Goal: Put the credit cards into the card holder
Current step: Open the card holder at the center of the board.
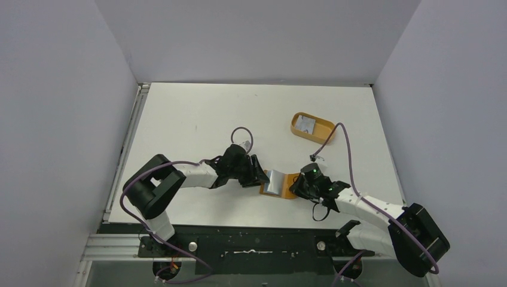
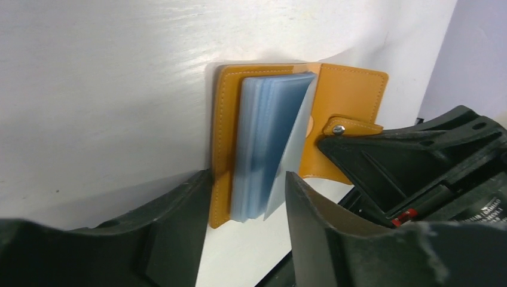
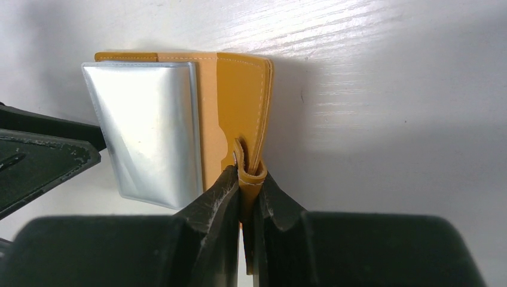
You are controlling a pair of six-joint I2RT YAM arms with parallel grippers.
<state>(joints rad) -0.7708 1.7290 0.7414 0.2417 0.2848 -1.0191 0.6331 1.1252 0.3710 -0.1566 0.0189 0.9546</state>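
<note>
Right wrist: right end effector (image 3: pixel 246 179) clamps the card holder (image 3: pixel 236 89) by its snap tab (image 3: pixel 250 170); left end effector (image 2: pixel 246 185), half-open, straddles its sleeves (image 2: pixel 269 131).

An orange tray (image 1: pixel 324 134) is sitting right of centre on the white table (image 1: pixel 197 113). Grey walls (image 1: pixel 60 89) are enclosing it.

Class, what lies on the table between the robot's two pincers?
The open orange card holder, its clear sleeves showing, fills the stretch between the left pincer and the right pincer, which pinches its snap tab. The top view shows it.
</note>
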